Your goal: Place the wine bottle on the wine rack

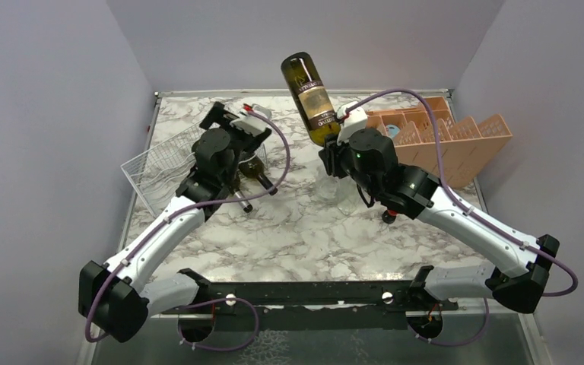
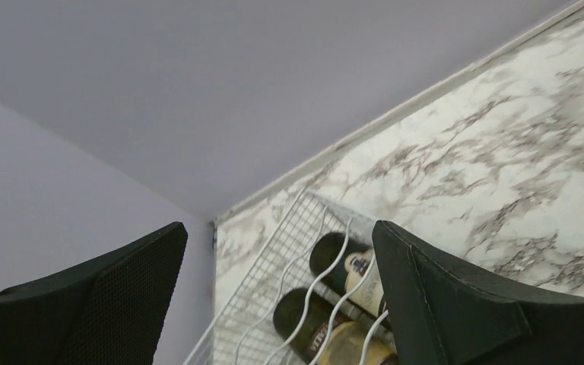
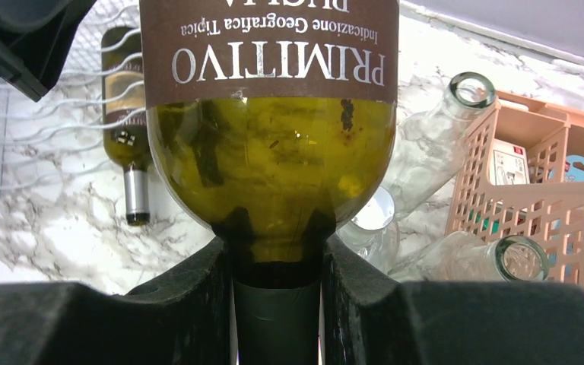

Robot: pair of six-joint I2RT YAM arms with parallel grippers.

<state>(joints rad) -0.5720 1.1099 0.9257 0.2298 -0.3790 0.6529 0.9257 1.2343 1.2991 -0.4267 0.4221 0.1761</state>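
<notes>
Wine bottle (image 1: 312,95) is held aloft over the desk (image 1: 304,228), toward twelve o'clock, base up and tilted to eleven o'clock. Its neck is pinched between the fingers (image 3: 182,304) of the right gripper (image 3: 277,262). Left gripper (image 2: 277,258) is held above the wine rack (image 1: 152,163) at ten o'clock, fingers spread wide, nothing between them. Two dark bottles (image 2: 304,319) are seen lying in the rack. Orange crate (image 1: 445,137) is noted at two o'clock, with clear bottles (image 3: 441,129) just beside it.

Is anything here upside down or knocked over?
Yes. The right hand holds the green wine bottle by its neck, bottom up in the air. Two clear glass bottles stand upright on the marble table beside the orange crate.
</notes>
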